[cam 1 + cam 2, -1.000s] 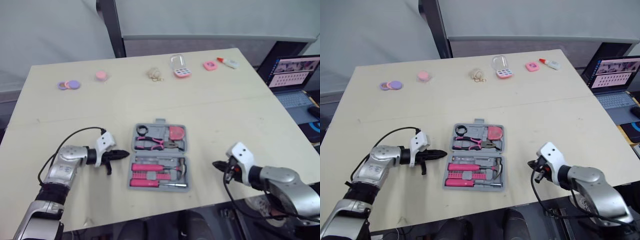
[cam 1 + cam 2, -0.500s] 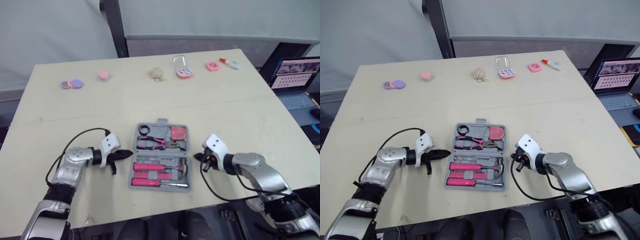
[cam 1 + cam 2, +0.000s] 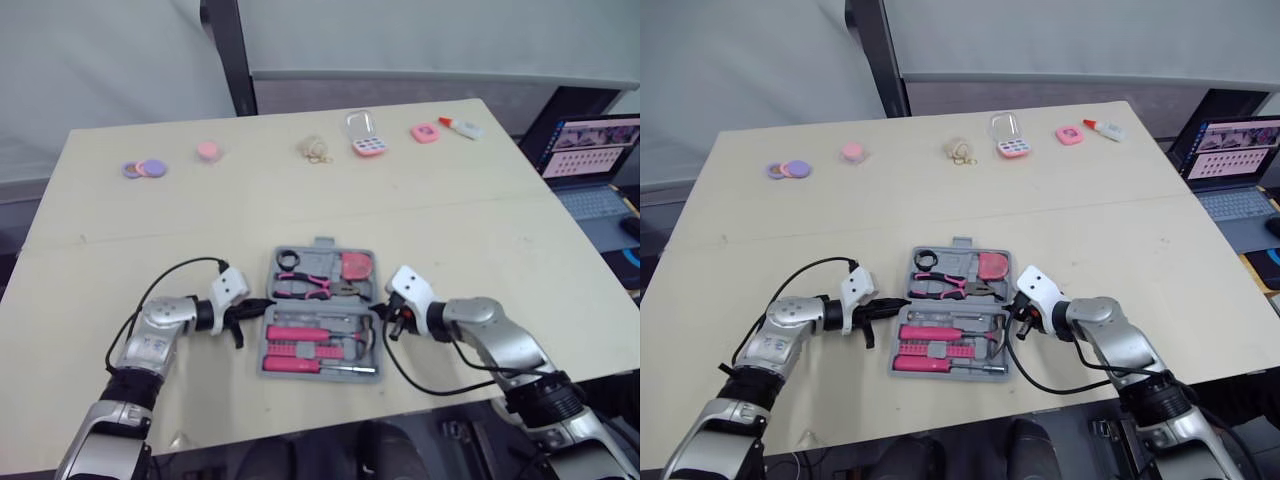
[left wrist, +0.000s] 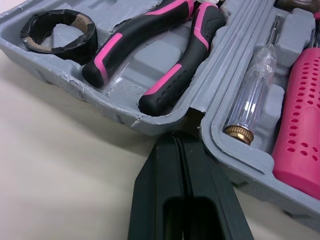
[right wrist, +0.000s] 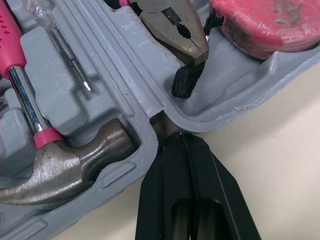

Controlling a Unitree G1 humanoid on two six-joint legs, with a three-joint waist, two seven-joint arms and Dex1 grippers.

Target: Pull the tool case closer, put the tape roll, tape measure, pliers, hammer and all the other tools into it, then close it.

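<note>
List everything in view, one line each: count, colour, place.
table: 1, beige, under everything
tool case: 1, grey, open, near edge centre
tape roll: 1, black, case's far-left pocket
pliers: 1, pink-black handles, beside the tape roll
tape measure: 1, pink, case's far-right pocket
hammer: 1, pink handle, case's near half
screwdriver: 1, clear handle, near half
perforated handle: 1, pink, near half
small items: 6, pink, purple, beige, white, along far edge
laptop: 1, grey, open, right of table
left pincer: 1, black, shut, at case's left hinge
right pincer: 1, black, shut, at case's right hinge
</note>
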